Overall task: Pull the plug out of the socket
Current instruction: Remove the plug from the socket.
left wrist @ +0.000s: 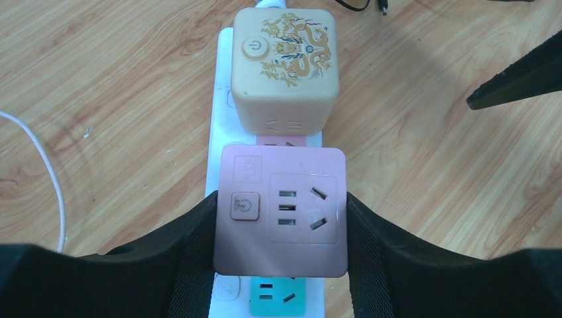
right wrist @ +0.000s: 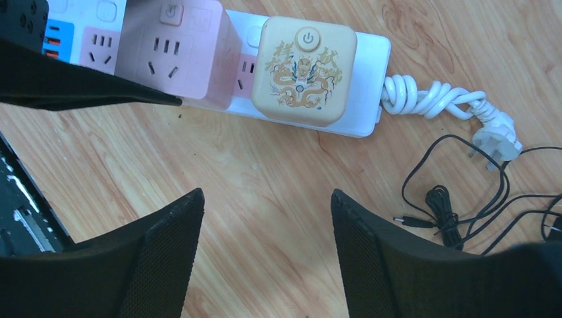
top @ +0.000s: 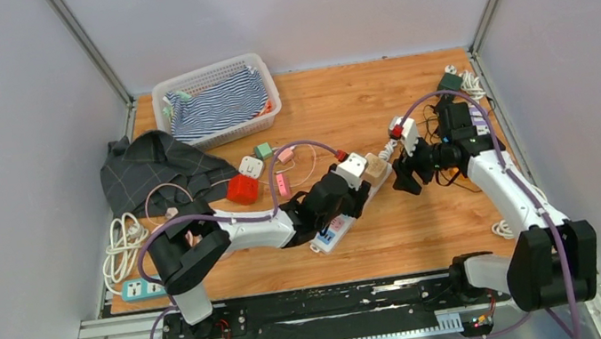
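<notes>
Left gripper (left wrist: 281,222): jaws clasp sides of pink cube plug (left wrist: 281,199), ready to pull it off power strip (left wrist: 222,86). Right gripper (right wrist: 268,218): wide, empty, at strip's 3 o'clock in top view, likely to brace.

My target, the pink cube plug (left wrist: 281,212), upright, seated in the white power strip (right wrist: 368,79), mid-worktop (top: 376,95), toward its near edge.

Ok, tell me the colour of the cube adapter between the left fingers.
The cube adapter is pale pink, clearest in the left wrist view.
</notes>
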{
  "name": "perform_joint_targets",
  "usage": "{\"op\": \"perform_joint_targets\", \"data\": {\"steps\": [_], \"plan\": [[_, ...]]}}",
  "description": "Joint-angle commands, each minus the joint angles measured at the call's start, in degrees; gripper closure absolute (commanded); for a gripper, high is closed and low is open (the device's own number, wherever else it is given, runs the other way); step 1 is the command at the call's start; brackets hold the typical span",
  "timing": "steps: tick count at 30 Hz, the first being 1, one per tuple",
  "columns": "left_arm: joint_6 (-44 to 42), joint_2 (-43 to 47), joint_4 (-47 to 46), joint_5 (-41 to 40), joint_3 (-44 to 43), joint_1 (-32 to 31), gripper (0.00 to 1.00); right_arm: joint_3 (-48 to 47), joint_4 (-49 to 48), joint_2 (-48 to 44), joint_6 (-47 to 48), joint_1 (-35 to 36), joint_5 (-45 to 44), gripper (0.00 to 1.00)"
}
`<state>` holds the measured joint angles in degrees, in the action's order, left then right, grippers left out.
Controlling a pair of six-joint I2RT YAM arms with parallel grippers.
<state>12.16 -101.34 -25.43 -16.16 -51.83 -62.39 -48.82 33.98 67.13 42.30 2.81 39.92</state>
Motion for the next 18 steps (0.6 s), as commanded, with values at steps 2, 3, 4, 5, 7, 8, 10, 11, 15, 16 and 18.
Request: {"op": "perform_joint_targets", "data": {"steps": [2, 3, 4, 5, 7, 8, 10, 11, 15, 16, 18], "plan": [[-1.7, -1.6, 0.1, 4.1, -1.2, -0.2, 0.99, -2.3, -0.6, 1.3, -7.2, -1.0, 3.5, 0.24], [-1.9, -1.6, 0.1, 5.2, -1.2, -0.1, 1.0, -2.5, -0.6, 1.5, -7.6, -1.0, 3.9, 0.23], [-2.2, -1.7, 0.1, 6.4, -1.2, -0.2, 1.0, -2.7, -0.7, 1.8, -7.9, -0.9, 4.2, 0.23], [-2.4, -1.6, 0.1, 7.8, -1.2, -0.1, 1.0, -2.8, -0.9, 2.2, -8.0, -0.9, 4.5, 0.22], [-2.9, -1.5, 0.0, 10.5, -0.9, -0.1, 1.0, -3.3, -1.2, 2.9, -8.1, -0.9, 4.5, 0.21], [-3.0, -1.5, 0.0, 11.6, -0.8, -0.1, 1.0, -3.5, -1.7, 3.2, -8.1, -0.7, 4.3, 0.21], [-3.4, -1.6, -0.1, 13.9, -0.6, -0.2, 1.0, -3.8, -2.8, 4.1, -8.5, 0.2, 3.0, 0.2], [-3.5, -1.8, -0.1, 15.0, -0.6, -0.1, 1.0, -4.0, -3.4, 4.8, -8.7, 1.0, 1.9, 0.2], [-3.9, -2.7, -0.1, 15.8, -1.2, -0.2, 1.0, -5.5, -4.5, 7.3, -10.1, 5.3, -3.8, 0.2], [-3.8, -2.8, -0.1, 15.8, -1.3, -0.2, 1.0, -5.6, -5.0, 7.8, -10.9, 6.1, -5.4, 0.2], [-3.6, -2.9, -0.2, 15.7, -1.2, -0.1, 1.0, -5.2, -6.7, 8.6, -12.7, 7.2, -7.8, 0.2]]}}
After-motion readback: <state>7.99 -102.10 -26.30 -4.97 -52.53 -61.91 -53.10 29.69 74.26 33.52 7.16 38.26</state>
